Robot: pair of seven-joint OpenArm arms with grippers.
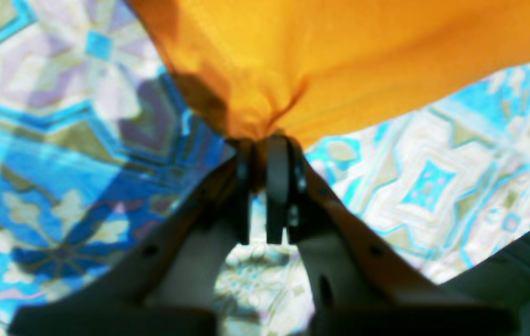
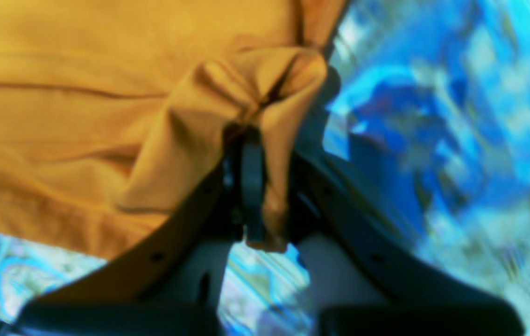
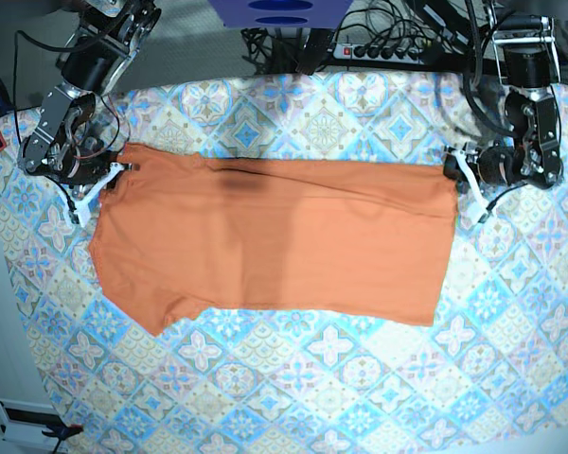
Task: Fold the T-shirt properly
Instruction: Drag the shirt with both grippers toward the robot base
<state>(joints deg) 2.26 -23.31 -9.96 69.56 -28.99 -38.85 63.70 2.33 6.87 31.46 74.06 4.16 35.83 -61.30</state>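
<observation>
The orange T-shirt (image 3: 275, 241) lies spread flat across the patterned tablecloth, a short sleeve pointing to the lower left. My left gripper (image 3: 452, 170) is at its upper right corner. In the left wrist view the left gripper (image 1: 265, 144) is shut on a pinched point of the T-shirt (image 1: 339, 60), which fans out above it. My right gripper (image 3: 123, 170) is at the upper left corner. In the right wrist view the right gripper (image 2: 269, 140) is shut on a bunched fold of the T-shirt (image 2: 82, 116), and a tab of cloth hangs down between the fingers.
The blue-and-cream tablecloth (image 3: 312, 378) covers most of the table. Cables and a power strip (image 3: 388, 47) run along the back edge beside a blue object (image 3: 279, 11). A white box (image 3: 24, 421) sits off the table at the lower left.
</observation>
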